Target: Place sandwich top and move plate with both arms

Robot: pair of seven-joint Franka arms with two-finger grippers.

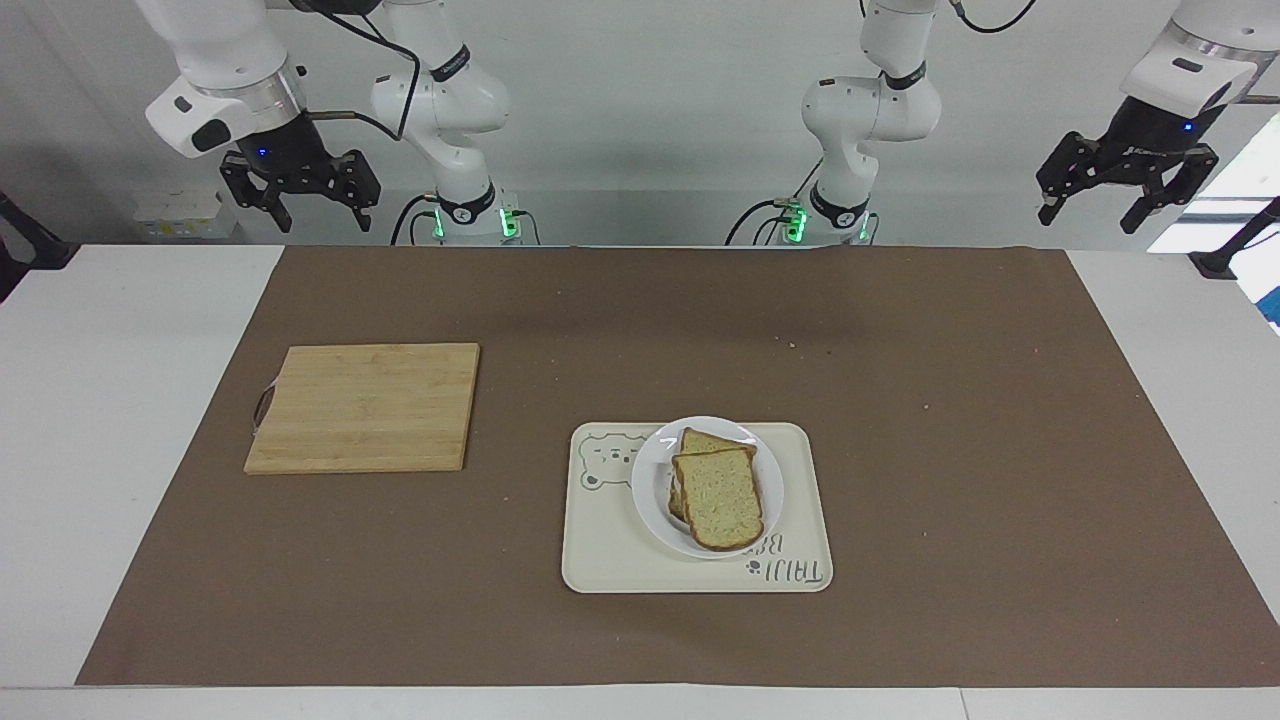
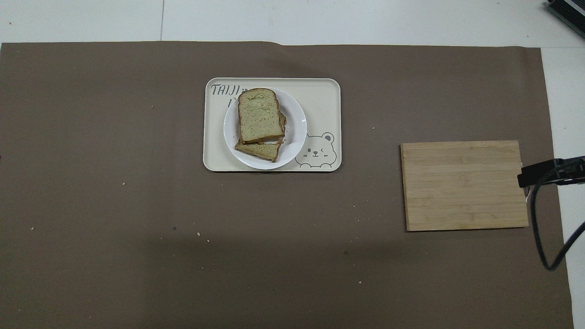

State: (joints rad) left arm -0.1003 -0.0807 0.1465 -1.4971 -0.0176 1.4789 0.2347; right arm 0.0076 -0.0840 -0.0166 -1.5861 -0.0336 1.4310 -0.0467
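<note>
The sandwich top [image 1: 720, 496], a plain speckled bread slice with a brown crust, lies on another slice [image 1: 716, 441] on the white plate [image 1: 650, 490]. The plate stands on the cream bear tray [image 1: 608, 545]. They show in the overhead view too: slice [image 2: 259, 114], plate [image 2: 297, 132], tray [image 2: 324, 98]. My right gripper [image 1: 312, 208] hangs open and empty, high over the table at the right arm's end. My left gripper [image 1: 1092, 207] hangs open and empty, high off the left arm's end. Both arms wait.
A bamboo cutting board [image 1: 365, 406] lies on the brown mat [image 1: 900, 450] toward the right arm's end, also in the overhead view [image 2: 464, 185]. My right gripper and its cable hang high beside the board. Crumbs dot the mat.
</note>
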